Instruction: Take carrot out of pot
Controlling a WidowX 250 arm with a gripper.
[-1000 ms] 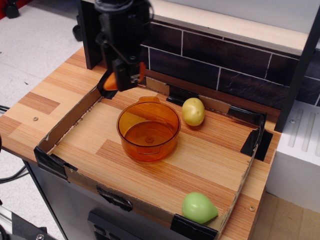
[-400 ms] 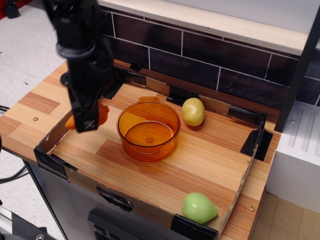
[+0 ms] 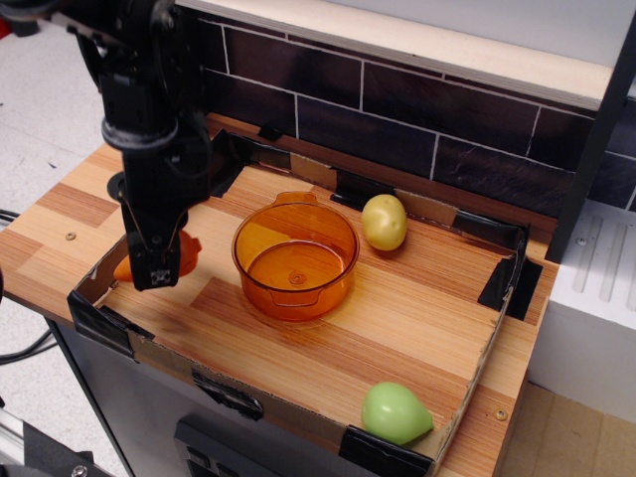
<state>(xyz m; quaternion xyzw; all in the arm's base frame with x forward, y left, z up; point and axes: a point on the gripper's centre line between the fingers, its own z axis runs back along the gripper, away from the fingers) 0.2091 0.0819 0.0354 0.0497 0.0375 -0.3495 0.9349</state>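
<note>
The arm reaches down, fingers (image 3: 156,260) closed around the carrot (image 3: 182,252).

Wood-look table (image 3: 70,204) is carrying a low cardboard tray (image 3: 139,248). Pot (image 3: 295,256), yellow fruit (image 3: 384,222) and green pear (image 3: 395,412) are sitting inside it.

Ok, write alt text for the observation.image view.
A black gripper holds a carrot at the left of a cardboard tray, beside an empty orange pot. A yellow fruit and a green pear also lie in the tray.
</note>
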